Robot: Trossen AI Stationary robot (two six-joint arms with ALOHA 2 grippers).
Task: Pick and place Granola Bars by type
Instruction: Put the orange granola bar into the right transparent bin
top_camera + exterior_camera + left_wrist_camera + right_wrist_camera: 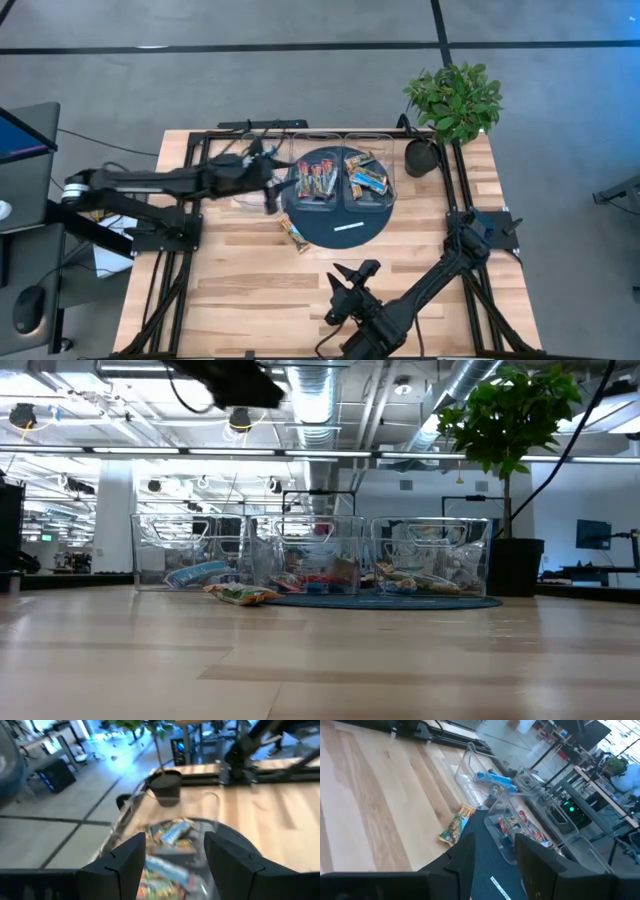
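Three clear bins stand in a row at the far side of a dark round mat (335, 225). The left bin (190, 545) holds a blue bar (495, 778). Red-dark bars (316, 180) lie in the middle bin, and blue and orange-brown bars (366, 180) in the right one. One orange-brown and green bar (293, 233) lies flat on the table by the mat's left edge. My left gripper (268, 190) hangs open, high above the left and middle bins (235, 390). In its blurred wrist view a blue bar (167, 870) shows below the spread fingers. My right gripper (350, 275) waits only partly open near the table's near edge.
A thin white strip (348, 227) lies on the mat in front of the bins. A potted plant (450, 105) stands at the far right corner, right of the bins. Black frame rails run along both sides of the table. Bare wood lies between the mat and the near edge.
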